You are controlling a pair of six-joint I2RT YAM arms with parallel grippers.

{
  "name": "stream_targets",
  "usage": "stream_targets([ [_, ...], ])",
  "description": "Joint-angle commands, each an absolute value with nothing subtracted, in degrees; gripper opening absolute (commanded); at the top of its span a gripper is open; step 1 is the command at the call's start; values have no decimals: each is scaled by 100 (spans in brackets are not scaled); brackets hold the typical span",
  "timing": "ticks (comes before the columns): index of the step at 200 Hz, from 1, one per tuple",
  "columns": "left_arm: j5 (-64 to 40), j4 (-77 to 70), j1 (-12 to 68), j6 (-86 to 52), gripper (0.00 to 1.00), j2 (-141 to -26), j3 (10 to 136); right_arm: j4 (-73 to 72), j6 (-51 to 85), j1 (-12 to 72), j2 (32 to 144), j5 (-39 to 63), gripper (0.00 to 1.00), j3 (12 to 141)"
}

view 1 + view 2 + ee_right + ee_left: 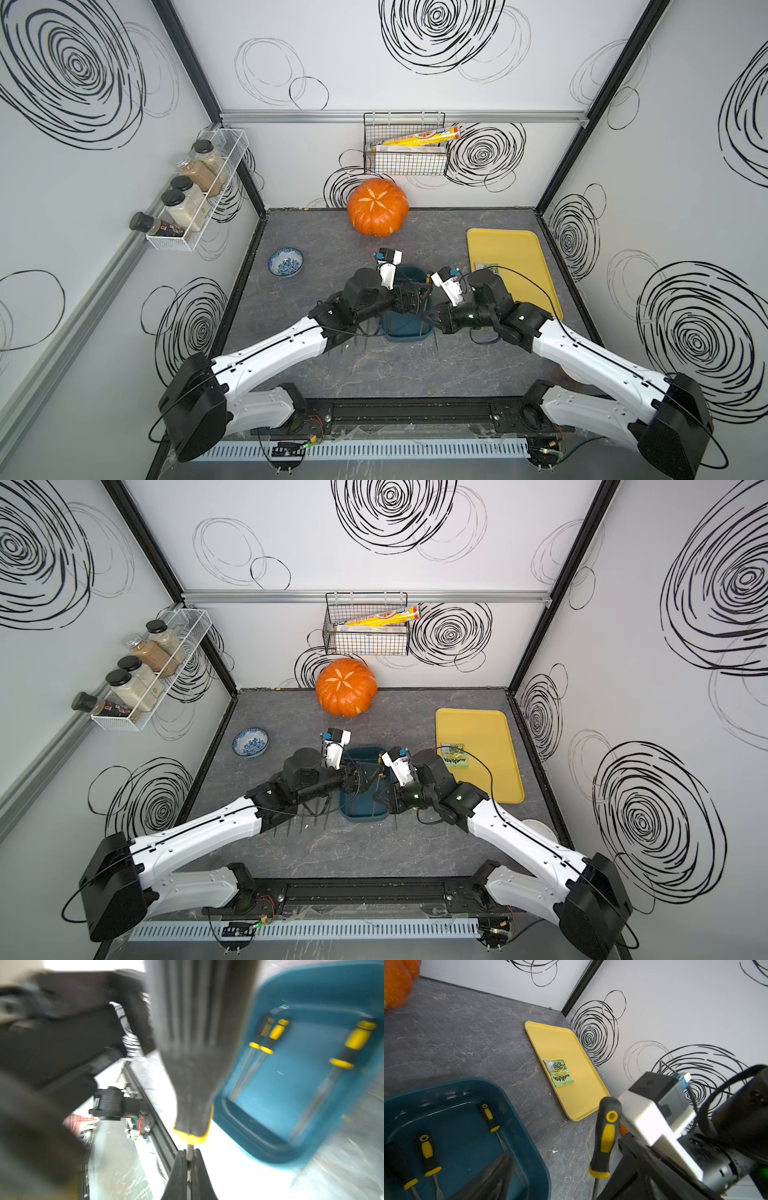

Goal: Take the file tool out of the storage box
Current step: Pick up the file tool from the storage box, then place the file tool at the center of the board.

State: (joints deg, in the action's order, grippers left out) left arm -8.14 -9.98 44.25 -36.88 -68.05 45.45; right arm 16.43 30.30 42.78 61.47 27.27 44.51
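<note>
Both top views bright, even diffuse light; soft shadow under pumpkin (377,207) at 12 o'clock on tabletop (415,374); wide-angle stretch toward corners. Left wrist view sharp, slight edge softness. Right wrist view heavy motion blur, storage box (291,1088) smeared, background blown white.

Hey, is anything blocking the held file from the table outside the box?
Nothing visible. The right gripper holds the file tool above the storage box.
</note>
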Motion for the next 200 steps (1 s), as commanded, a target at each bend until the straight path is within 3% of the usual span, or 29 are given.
stream_targets([
  [1,-709,-1196,4130,-3644,99,-6438,4378,3253,2649,4300,6058,1986,0,5044],
  [70,-1378,-1371,3384,-3855,99,-6096,4071,5641,2506,4293,6881,822,0,7788],
  [130,-1535,-1297,3099,-3880,99,-6237,4014,5158,2936,4242,6866,727,0,6381],
  [200,-1712,-1265,3069,-3841,99,-6612,4095,5694,2094,3501,8497,1039,0,6024],
])
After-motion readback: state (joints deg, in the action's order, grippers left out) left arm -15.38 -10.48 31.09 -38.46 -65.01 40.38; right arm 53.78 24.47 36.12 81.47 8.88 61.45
